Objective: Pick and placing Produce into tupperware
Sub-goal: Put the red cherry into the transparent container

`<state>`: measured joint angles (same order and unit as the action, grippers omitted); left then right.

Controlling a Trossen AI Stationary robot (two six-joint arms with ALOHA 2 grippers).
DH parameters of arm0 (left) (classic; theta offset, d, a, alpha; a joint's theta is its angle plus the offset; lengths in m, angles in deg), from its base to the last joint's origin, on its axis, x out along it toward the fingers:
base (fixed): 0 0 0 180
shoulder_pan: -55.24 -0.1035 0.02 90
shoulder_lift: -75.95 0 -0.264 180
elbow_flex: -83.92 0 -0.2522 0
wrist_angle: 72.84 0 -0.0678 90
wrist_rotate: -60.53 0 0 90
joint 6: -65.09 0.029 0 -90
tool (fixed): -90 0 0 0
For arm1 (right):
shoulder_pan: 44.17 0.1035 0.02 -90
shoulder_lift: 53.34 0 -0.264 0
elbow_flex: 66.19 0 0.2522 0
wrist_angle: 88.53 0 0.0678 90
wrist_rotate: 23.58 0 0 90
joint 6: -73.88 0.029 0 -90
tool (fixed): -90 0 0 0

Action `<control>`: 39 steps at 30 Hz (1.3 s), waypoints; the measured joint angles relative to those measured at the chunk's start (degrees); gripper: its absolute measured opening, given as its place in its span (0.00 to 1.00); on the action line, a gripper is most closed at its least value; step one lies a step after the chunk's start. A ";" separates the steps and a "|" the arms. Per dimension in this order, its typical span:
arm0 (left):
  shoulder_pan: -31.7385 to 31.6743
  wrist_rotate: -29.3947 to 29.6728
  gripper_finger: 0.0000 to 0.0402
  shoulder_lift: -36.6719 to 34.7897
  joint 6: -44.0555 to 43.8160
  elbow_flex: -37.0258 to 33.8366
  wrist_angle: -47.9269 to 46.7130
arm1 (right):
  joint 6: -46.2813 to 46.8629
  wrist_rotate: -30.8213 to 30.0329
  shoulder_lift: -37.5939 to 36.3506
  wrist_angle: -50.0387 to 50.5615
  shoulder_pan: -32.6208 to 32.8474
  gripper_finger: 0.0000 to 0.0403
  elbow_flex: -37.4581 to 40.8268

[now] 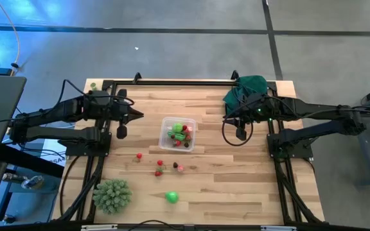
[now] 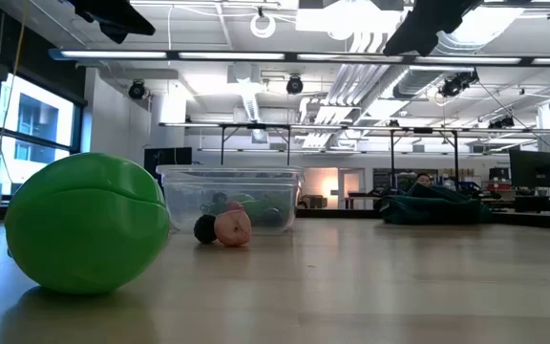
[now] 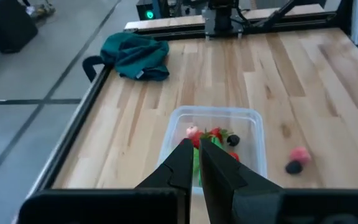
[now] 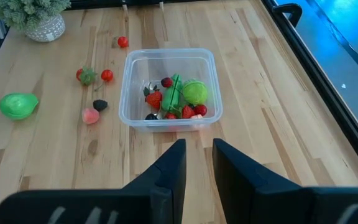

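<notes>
The clear tupperware stands mid-table with several red and green produce pieces inside. More produce lies loose on the wood toward the near edge: small red pieces, a pink one beside a dark one, and a bigger green piece. My left gripper hangs shut above the table, left of the tupperware, pointing at it. My right gripper hangs above the table on the tupperware's right, slightly open, with nothing between its fingers.
A large spiky pale-green potted plant sits at the near left. A dark green cloth lies bunched at the far right, under the right arm. A black frame rail runs along the far edge. Bare wood lies right of the tupperware.
</notes>
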<state>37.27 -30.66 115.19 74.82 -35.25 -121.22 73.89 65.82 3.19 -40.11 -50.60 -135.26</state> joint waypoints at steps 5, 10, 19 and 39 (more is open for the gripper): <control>0.00 -1.41 0.05 0.00 -6.41 0.00 -2.43 | 0.00 0.00 0.02 0.02 0.02 0.17 -0.02; 0.00 -11.19 0.05 0.81 -5.37 0.00 -4.99 | 0.00 0.00 0.02 0.01 0.00 0.17 -0.02; 9.97 -1.47 0.05 0.77 -11.45 0.02 -6.07 | 0.00 0.00 0.02 0.02 0.01 0.17 -0.02; 31.49 8.31 0.05 17.21 -28.74 0.02 -21.35 | 0.00 0.00 0.02 -0.01 0.00 0.17 -0.04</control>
<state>68.75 -22.35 132.40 46.08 -35.23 -142.57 73.89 65.82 3.21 -40.12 -50.60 -135.30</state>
